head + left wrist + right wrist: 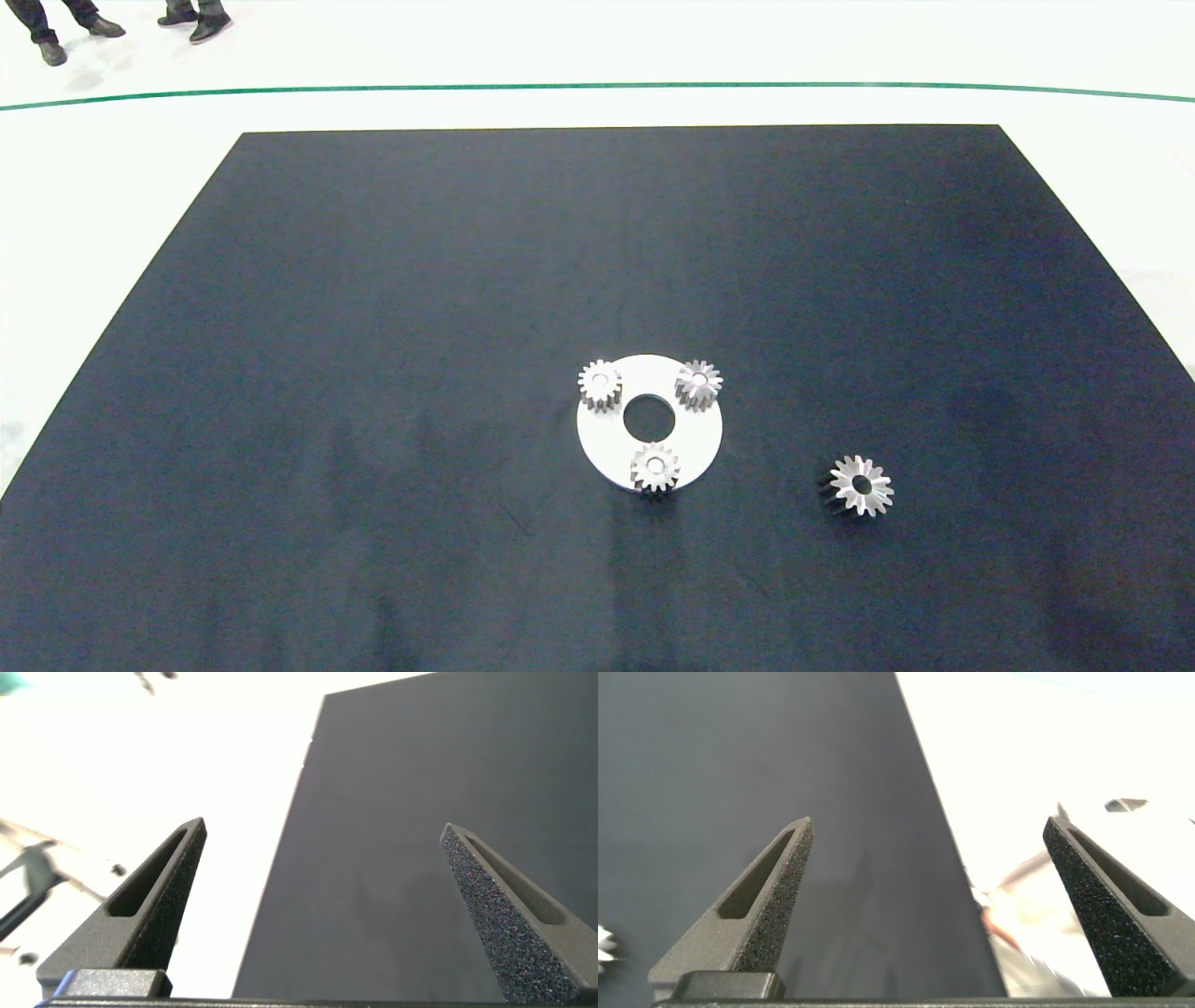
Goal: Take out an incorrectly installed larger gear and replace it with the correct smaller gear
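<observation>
larger gear sitting alone on the black mat, off to the right of the white disc, 3 small gears on the disc w/ the smaller gear at its near edge, left gripper wide open over the mat's edge, right gripper also wide open, nothing held, shoes at the top edge

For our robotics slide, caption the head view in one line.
Three smaller gears sit on a white disc; the larger gear lies apart on the dark mat.
</observation>
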